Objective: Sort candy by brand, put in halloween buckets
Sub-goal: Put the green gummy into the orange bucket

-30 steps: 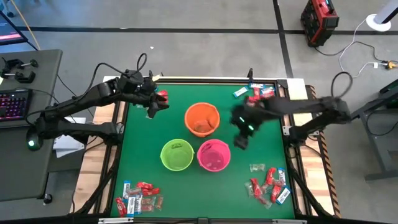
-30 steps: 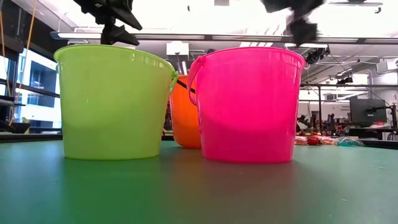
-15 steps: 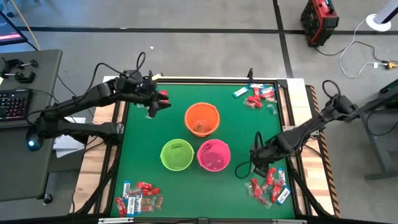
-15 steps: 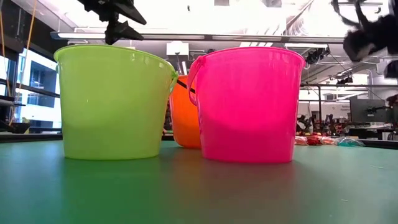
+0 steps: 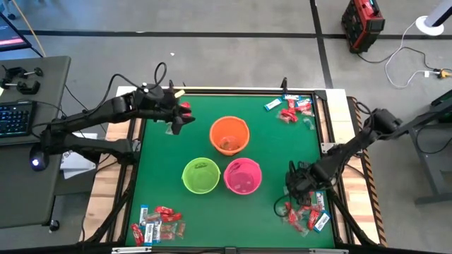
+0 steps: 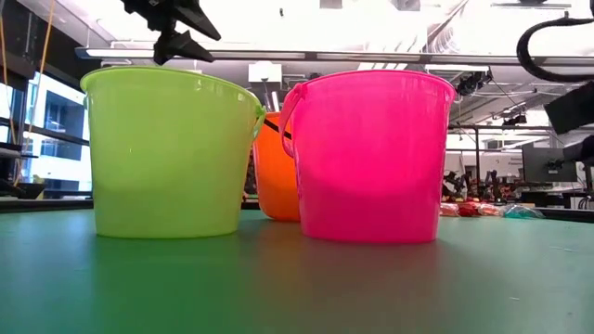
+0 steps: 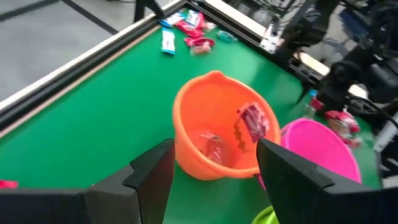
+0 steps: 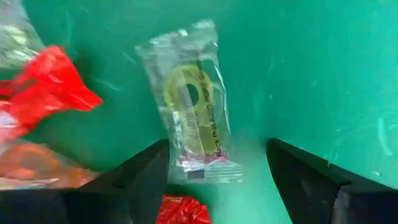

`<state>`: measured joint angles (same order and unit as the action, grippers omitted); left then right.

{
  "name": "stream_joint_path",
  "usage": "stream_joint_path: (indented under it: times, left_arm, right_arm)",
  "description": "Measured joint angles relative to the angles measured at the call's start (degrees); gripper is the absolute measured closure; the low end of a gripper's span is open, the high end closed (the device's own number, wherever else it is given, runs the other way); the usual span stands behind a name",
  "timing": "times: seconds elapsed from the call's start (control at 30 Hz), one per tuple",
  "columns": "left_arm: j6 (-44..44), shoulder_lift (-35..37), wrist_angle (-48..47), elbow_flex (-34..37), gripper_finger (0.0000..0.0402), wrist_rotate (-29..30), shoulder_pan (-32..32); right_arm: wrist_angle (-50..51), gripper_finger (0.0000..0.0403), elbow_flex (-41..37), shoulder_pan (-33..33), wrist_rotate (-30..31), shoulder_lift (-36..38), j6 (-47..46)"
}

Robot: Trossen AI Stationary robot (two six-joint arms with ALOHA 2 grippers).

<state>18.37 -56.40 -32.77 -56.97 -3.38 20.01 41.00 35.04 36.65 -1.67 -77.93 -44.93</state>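
Hovering low over the worktop [image 5: 212, 144], the right gripper [image 8: 217, 163] had its jaws spread wide and empty, with a clear-wrapped candy [image 8: 189, 102] lying flat just ahead of the gap between them. Red wrappers [image 8: 53, 87] lay close to one side of those jaws, another red one [image 8: 181, 210] peeking up between them, all part of the pile [image 5: 305, 210] under the right gripper [image 5: 293, 185].

Biggest risk, as I judged it: the jaws closing on 2 candies at once, since the red pieces sat so near the clear one, or the flat slick wrapper sliding out from under the tips instead of lifting.

The left gripper [image 7: 214, 163] hung open above the worktop, the orange bucket [image 7: 217, 134] just beyond its jaws. A red candy [image 7: 254, 123] showed near that bucket's far rim; it was probably falling or resting there, though the view did not settle which. A clear piece [image 7: 211, 144] lay inside.

The pink bucket [image 5: 243, 176] and green bucket [image 5: 200, 175] stood touching, between the 2 arms. Other candy heaps sat at the far corner [image 5: 291, 107] and the near left corner [image 5: 157, 223], well apart from either set of jaws.
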Motion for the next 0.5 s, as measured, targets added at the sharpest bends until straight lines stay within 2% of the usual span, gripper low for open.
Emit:
stream_joint_path:
  times: [0.13, 0.37, 0.4, 0.5]
  left_arm:
    - [0.06, 0.00, -0.02, 0.00, 0.0184, 2.89, -0.52]
    - [0.08, 0.00, -0.07, 0.00, 0.0184, 5.04, -0.57]
    - [0.05, 0.00, -0.12, 0.00, 0.0184, 5.54, -0.57]
    - [-0.52, 0.00, -0.22, 0.00, 0.0184, 6.05, -0.55]
  right_arm:
    - [-0.30, 0.0199, 0.17, 1.25, 1.63, -1.48, 0.38]
    - [5.50, 0.0382, 5.43, 1.65, 3.69, -0.72, 2.12]
    - [6.94, 0.0391, 6.44, 1.65, 4.22, -0.72, 2.85]
    - [13.24, 0.0382, 10.84, 1.34, 6.67, -0.40, 4.26]
